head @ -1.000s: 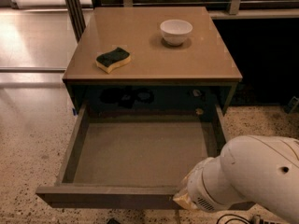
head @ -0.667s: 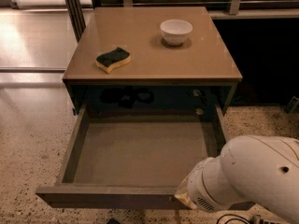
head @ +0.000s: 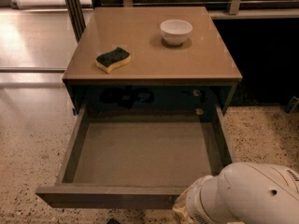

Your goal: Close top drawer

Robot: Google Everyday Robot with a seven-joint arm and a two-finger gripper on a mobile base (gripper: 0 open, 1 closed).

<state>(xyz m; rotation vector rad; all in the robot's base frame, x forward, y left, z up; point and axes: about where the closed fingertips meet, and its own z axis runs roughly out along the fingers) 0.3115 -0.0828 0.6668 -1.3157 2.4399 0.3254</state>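
Lowered slightly since a second ago, the smooth, rounded white arm [head: 252, 195] is seen bottom right, its gripper [head: 180, 209] just beside the scuffed front panel of the top drawer [head: 107, 196]; its grip cannot be told. The wide, shallow, flat-bottomed drawer is pulled out. Beyond, a wavy sponge [head: 113, 59] and a round white bowl [head: 176, 31] are set on the glossy tan cabinet top [head: 140, 36].

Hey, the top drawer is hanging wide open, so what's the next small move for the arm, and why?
Probably a steady push on the front panel, straight in toward the cabinet. The top drawer is pulled far out with its grey bottom bare, and the gripper sits low at the panel's right end, seemingly placed to push.
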